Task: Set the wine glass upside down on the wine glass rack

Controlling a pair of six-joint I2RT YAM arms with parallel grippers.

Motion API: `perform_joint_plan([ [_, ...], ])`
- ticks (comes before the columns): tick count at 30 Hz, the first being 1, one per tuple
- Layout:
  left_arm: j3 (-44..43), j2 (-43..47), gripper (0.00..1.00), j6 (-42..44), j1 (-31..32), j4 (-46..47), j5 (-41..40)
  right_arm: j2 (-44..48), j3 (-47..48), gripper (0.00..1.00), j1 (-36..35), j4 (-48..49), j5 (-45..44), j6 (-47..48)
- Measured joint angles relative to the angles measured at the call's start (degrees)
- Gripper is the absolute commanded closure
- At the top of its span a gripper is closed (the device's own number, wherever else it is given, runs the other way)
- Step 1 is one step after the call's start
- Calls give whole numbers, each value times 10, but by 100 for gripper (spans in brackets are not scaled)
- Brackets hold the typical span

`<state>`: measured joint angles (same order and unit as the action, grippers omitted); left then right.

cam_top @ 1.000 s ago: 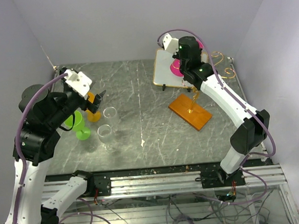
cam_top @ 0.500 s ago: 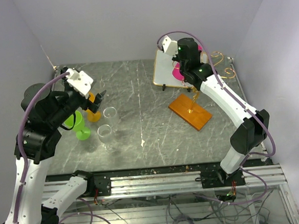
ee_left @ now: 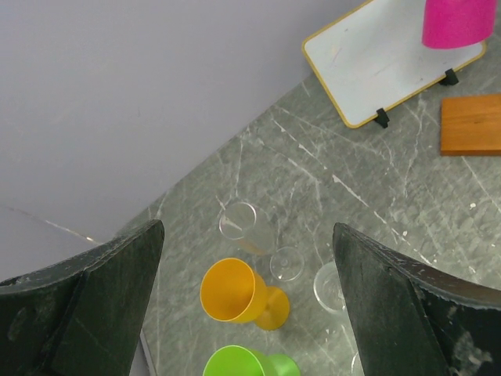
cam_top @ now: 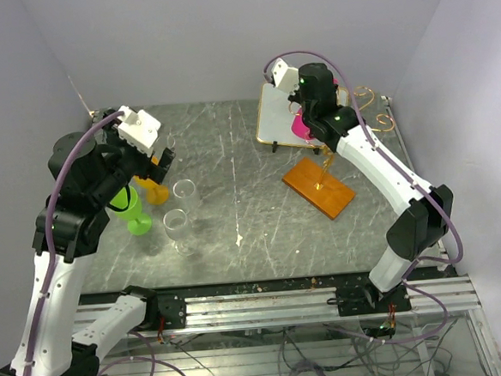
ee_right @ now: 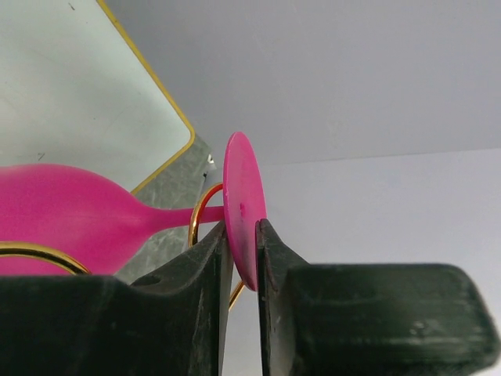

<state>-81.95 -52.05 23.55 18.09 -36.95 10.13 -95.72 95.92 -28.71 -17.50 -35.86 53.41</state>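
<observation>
The pink wine glass (ee_right: 63, 219) hangs bowl-down in a curled arm (ee_right: 197, 218) of the gold wire wine glass rack (cam_top: 375, 121), whose orange-brown base (cam_top: 319, 187) lies at the right of the table. Its stem passes through the gold loop. My right gripper (ee_right: 241, 229) stands at the glass's round foot (ee_right: 243, 196), which leans between the two narrowly set fingers and touches both. In the top view the right wrist covers most of the pink glass (cam_top: 299, 126). My left gripper (ee_left: 246, 229) hovers wide open and empty above the cups at the left.
An orange goblet (ee_left: 231, 291), a green goblet (ee_left: 243, 362) and clear glasses (ee_left: 239, 221) (ee_left: 333, 286) stand at the left. A gold-framed mirror-like panel (cam_top: 271, 118) leans at the back, just left of the rack. Walls close in on both sides.
The left wrist has swung a little right and toward the back, above the orange goblet. The right arm has stayed at the rack, with the pink glass a touch lower under it.
</observation>
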Motion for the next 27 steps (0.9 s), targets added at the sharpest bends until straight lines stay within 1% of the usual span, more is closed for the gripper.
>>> perform_joint_plan([
  [10,10,-19,0,-2,0,-2,-33,10,0,78,0,-13,22,-21],
  [27,10,-44,1,-18,0,-2,-41,14,11,72,0,-33,42,-57],
])
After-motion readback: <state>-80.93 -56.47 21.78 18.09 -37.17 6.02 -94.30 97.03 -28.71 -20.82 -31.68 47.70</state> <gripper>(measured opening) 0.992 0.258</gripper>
